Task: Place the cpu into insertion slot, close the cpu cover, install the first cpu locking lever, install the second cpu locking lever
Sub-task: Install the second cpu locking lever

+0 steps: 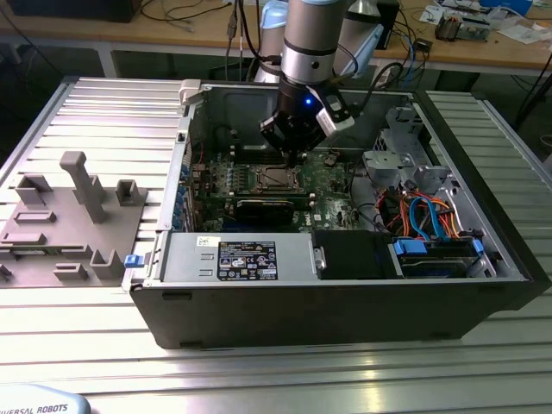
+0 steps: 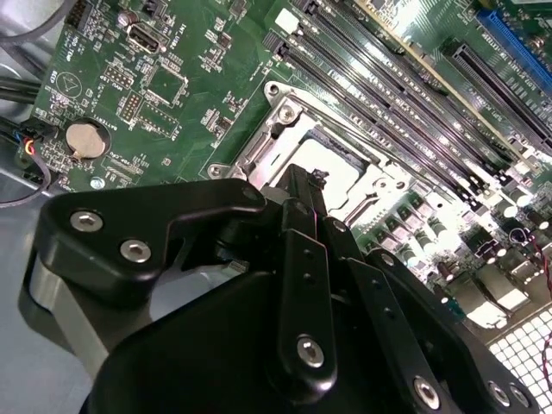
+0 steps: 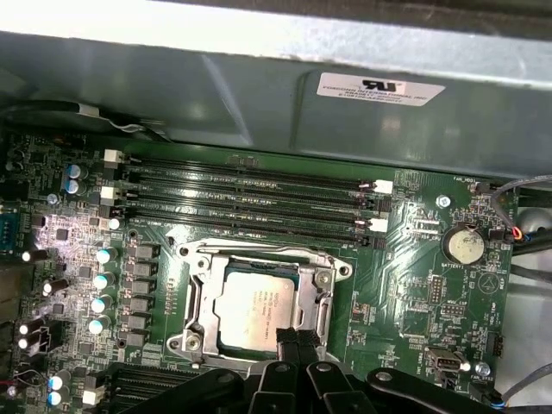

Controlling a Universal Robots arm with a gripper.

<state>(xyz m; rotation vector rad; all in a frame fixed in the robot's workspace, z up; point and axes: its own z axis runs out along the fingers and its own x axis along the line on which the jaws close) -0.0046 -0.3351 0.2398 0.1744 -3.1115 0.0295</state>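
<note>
The table [image 1: 78, 121] is a ribbed aluminium surface of parallel grooved slats. On it, filling much of the middle and the exterior view's right, lies an open computer case [image 1: 345, 293] on its side, dark-walled, its inside facing up. To the exterior view's left, just beside the case, rests a grey fixture plate [image 1: 65, 228] with several upright blocks and a taller post. A small blue piece [image 1: 131, 260] sits between that plate and the case. At the near edge a pale rounded object [image 1: 43, 402] lies partly in frame.
</note>
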